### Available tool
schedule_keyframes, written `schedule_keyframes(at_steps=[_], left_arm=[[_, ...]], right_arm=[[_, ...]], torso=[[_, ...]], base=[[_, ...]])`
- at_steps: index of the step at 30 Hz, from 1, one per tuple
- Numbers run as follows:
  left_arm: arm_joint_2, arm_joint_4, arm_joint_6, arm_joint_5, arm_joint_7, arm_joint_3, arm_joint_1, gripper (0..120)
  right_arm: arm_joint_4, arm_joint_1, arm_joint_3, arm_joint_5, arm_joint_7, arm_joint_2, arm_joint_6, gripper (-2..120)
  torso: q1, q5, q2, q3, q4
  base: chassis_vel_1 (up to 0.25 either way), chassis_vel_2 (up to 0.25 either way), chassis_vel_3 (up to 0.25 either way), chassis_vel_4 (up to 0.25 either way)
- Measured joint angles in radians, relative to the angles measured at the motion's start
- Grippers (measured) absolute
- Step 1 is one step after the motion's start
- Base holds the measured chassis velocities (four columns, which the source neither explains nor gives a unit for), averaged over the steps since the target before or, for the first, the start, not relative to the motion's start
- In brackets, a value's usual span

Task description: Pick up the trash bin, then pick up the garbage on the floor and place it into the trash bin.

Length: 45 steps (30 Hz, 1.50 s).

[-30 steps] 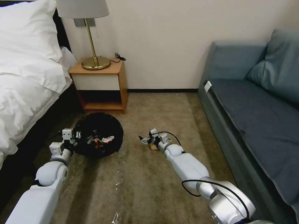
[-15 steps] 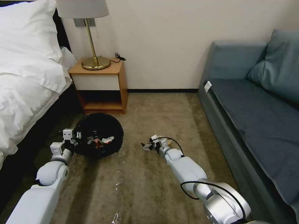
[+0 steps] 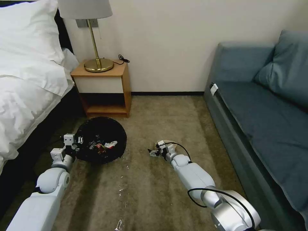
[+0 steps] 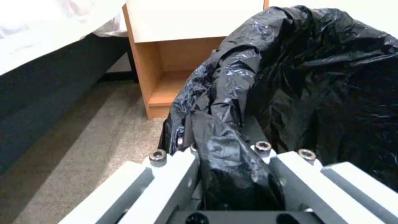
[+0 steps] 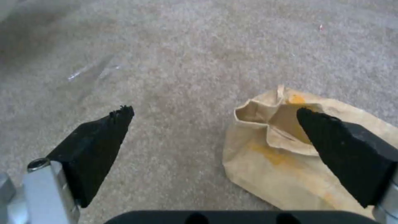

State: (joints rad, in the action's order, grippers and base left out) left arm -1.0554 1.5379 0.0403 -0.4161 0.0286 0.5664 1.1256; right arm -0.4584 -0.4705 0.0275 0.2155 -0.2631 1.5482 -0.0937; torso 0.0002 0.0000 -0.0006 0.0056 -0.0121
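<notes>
The trash bin [image 3: 106, 128], lined with a black bag [image 4: 315, 71], stands on the floor [image 3: 144, 192] in front of the nightstand. Inside it lies red-and-white garbage [image 3: 105, 146]. My left gripper [image 3: 78, 141] is shut on the bin's left rim, and its fingers [image 4: 182, 161] pinch the bag-covered edge. My right gripper [image 3: 154, 152] is open, low over the carpet. In the right wrist view a crumpled tan paper bag [image 5: 282, 155] lies flat, with one fingertip [image 5: 315, 119] over its mouth and the other over bare carpet. The same bag [image 3: 172, 148] peeks out beside the wrist.
A wooden nightstand [image 3: 102, 86] with a brass lamp [image 3: 98, 64] stands against the back wall. The white bed [image 3: 29, 83] runs along the left. A blue-grey sofa [image 3: 263, 122] lines the right. Small pale scraps [image 3: 123, 189] lie on the carpet nearer to me.
My right gripper has drawn back towards me, slightly to the right and lower to the carpet, staying open. The left arm and the bin have barely moved.
</notes>
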Motion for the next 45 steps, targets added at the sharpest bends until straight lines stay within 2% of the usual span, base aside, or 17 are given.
schedule_keyframes(at_steps=[20,32,40,45], left_arm=[[-0.008,-0.01,-0.006,0.004,0.003,-0.008,-0.007,4],[-0.015,-0.011,-0.008,0.008,0.003,-0.009,-0.007,4],[-0.023,-0.012,-0.009,0.01,0.003,-0.01,-0.007,4],[-0.028,-0.017,-0.014,0.012,0.005,-0.008,-0.005,4]], right_arm=[[-0.004,-0.013,-0.008,0.0,-0.004,-0.017,-0.001,100],[-0.005,-0.022,-0.012,0.0,-0.006,-0.022,-0.007,100],[-0.022,-0.041,-0.002,-0.023,-0.016,-0.048,-0.013,100],[-0.053,-0.056,0.027,-0.039,-0.034,-0.089,0.007,100]], torso=[[0.0,0.0,0.0,0.0,0.0],[0.0,0.0,0.0,0.0,0.0],[0.0,0.0001,0.0,0.0,0.0001],[0.0,0.0,0.0,0.0,0.0]], base=[[0.0,0.0,0.0,0.0],[-0.091,0.092,0.091,-0.095],[-0.032,0.047,0.034,-0.036],[0.0,0.0,0.0,0.0]])
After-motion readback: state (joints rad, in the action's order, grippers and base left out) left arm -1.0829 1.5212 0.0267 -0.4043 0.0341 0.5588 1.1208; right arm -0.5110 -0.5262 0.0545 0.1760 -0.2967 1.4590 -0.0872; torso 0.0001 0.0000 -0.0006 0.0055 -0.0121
